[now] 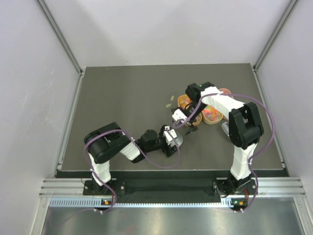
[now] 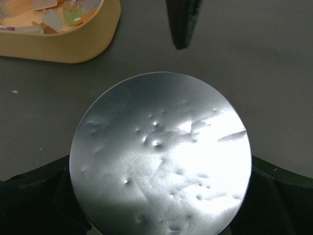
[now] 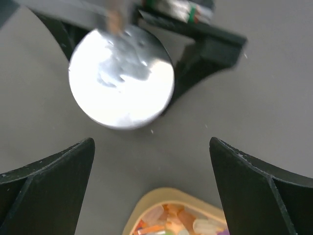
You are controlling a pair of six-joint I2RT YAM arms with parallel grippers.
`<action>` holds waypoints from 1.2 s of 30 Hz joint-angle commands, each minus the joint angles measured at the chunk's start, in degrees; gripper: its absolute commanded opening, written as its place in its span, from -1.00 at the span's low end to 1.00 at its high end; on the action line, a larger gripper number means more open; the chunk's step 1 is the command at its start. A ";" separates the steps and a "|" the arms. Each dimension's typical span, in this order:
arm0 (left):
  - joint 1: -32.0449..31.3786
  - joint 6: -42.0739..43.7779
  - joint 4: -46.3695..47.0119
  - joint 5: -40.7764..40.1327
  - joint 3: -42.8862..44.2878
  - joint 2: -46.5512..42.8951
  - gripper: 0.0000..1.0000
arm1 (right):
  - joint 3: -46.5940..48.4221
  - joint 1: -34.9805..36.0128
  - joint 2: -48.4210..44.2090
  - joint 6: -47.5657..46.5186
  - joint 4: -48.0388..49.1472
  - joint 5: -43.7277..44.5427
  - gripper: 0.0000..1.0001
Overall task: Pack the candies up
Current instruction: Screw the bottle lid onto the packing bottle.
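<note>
The candies (image 3: 178,221) lie heaped in an orange oval tray (image 3: 139,208) just under my right gripper (image 3: 151,141), which is open and holds nothing. More candies (image 2: 54,14) show in the tray (image 2: 73,46) at the upper left of the left wrist view. My left gripper (image 2: 161,196) sits round a silver-topped round dish (image 2: 161,156) on the table, one finger against each side of it. In the top view that dish (image 1: 178,139) lies mid-table, with the right gripper (image 1: 182,120) just beyond it.
Three orange trays (image 1: 185,103) (image 1: 212,116) (image 1: 225,91) of candies stand at the back right. Two loose pale pieces (image 1: 169,101) lie on the dark mat left of them. A right fingertip (image 2: 182,24) hangs close beyond the dish.
</note>
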 commanded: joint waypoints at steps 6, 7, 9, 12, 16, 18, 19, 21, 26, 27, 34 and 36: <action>-0.06 2.19 -5.79 -1.71 -0.64 0.57 0.21 | -0.01 4.94 0.86 -16.41 -13.02 -2.59 0.99; -0.06 2.10 -5.70 -1.71 -0.64 0.66 0.21 | -0.10 5.12 0.95 -15.80 -12.85 -2.93 0.99; -0.06 2.10 -5.62 -1.71 -0.64 0.75 0.21 | 0.16 5.90 1.38 -15.01 -12.50 -3.38 0.99; -0.06 2.19 -5.70 -1.89 -0.64 0.75 0.21 | -0.28 6.35 2.00 -14.57 -11.62 -3.29 0.99; -0.06 2.19 -5.70 -1.89 -0.64 0.66 0.21 | -1.42 6.61 2.88 -14.13 -9.69 -2.94 0.99; -0.06 2.10 -5.70 -1.89 -0.64 0.75 0.22 | -1.51 6.70 3.32 -14.13 -8.98 -2.94 0.99; -0.06 2.10 -5.79 -1.89 -0.64 0.84 0.22 | -1.51 6.70 3.49 -14.04 -8.80 -3.03 1.00; -0.06 2.10 -5.79 -1.98 -0.64 0.92 0.22 | -1.51 6.79 3.58 -13.69 -8.37 -3.29 0.99; -0.06 2.01 -5.97 -2.07 -0.38 1.01 0.22 | -0.81 6.88 3.41 -12.99 -8.63 -4.78 0.99; -0.06 2.01 -5.97 -2.15 -0.29 1.01 0.22 | -0.81 6.96 3.49 -12.81 -8.71 -4.87 1.00; -0.06 2.01 -6.05 -2.24 -0.20 1.28 0.20 | -0.63 7.14 3.58 -10.79 -7.66 -7.68 0.99; -0.06 1.84 -6.14 -2.33 -0.11 1.28 0.20 | -0.80 7.14 3.41 -10.00 -6.87 -8.12 0.99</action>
